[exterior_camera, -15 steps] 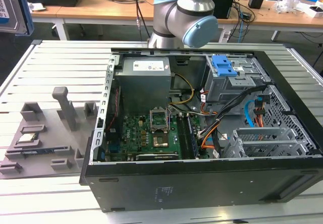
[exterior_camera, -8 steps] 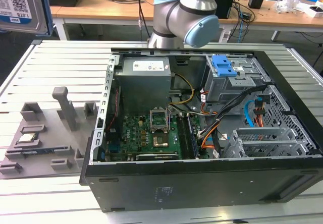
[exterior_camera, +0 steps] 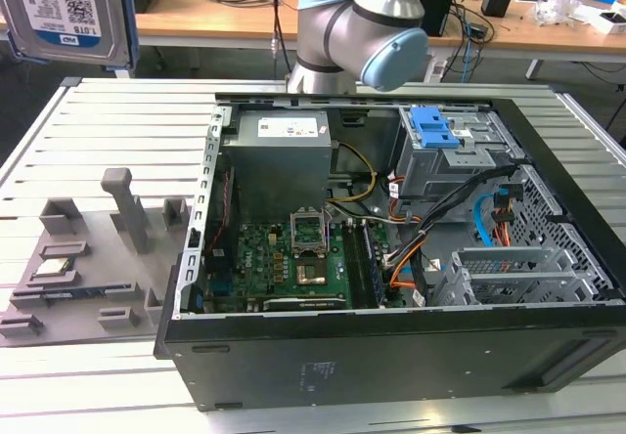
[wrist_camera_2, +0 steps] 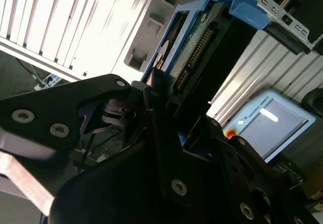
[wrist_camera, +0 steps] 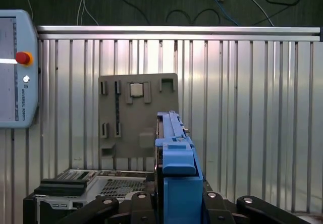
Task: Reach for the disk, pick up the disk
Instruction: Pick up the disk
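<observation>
The disk (exterior_camera: 61, 12), a silver hard drive with a white-and-blue label and a blue bracket, hangs high at the exterior view's left, well above the slatted table. In the first wrist view the disk (wrist_camera: 174, 153) shows edge-on, its blue bracket rising from between the black fingers. My gripper (wrist_camera: 176, 206) is shut on it. In the second wrist view the gripper (wrist_camera_2: 186, 128) clamps the disk (wrist_camera_2: 202, 47) at its lower end, and the connector edge and blue bracket stick out beyond the fingers.
An open computer case (exterior_camera: 391, 356) lies on the slatted table, with a grey drive cage and blue latch (exterior_camera: 435, 126) inside. A grey fixture plate (exterior_camera: 88, 258) with a small chip (wrist_camera: 136, 89) sits at the exterior view's left. A teach pendant (wrist_camera: 15, 67) lies on the table.
</observation>
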